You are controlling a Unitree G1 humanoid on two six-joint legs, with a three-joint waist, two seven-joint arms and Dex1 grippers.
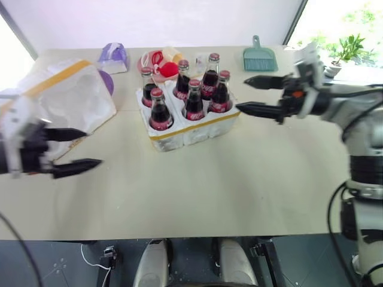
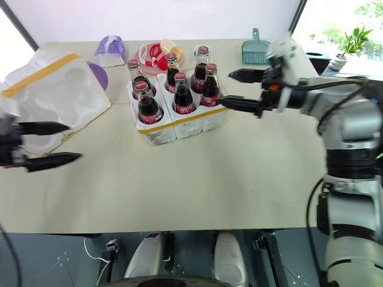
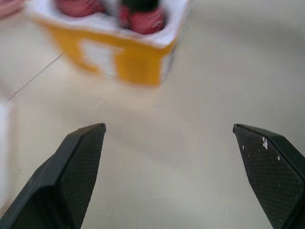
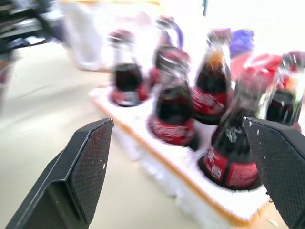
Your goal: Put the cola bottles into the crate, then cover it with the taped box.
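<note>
Several cola bottles (image 1: 194, 100) with red caps and labels stand upright in the wells of the crate (image 1: 197, 130), a white foam tray with a thin yellow tape band, at the table's middle. The right wrist view looks at these bottles (image 4: 174, 112) from close by. My right gripper (image 1: 246, 95) hangs open just right of the crate, pointing at it, nothing between its fingers. The taped box (image 1: 66, 98), a larger white foam box with a broad yellow band, lies at the left. My left gripper (image 1: 90, 148) is open in front of that box, holding nothing; its wrist view shows the crate's side (image 3: 128, 59).
Behind the crate lie a purple tissue pack (image 1: 113, 57), a pink plate (image 1: 157, 63) with toy food, and a teal dustpan brush (image 1: 259, 57). A potted plant (image 1: 347, 51) stands off the table's right edge. The table's front half (image 1: 203, 191) is bare.
</note>
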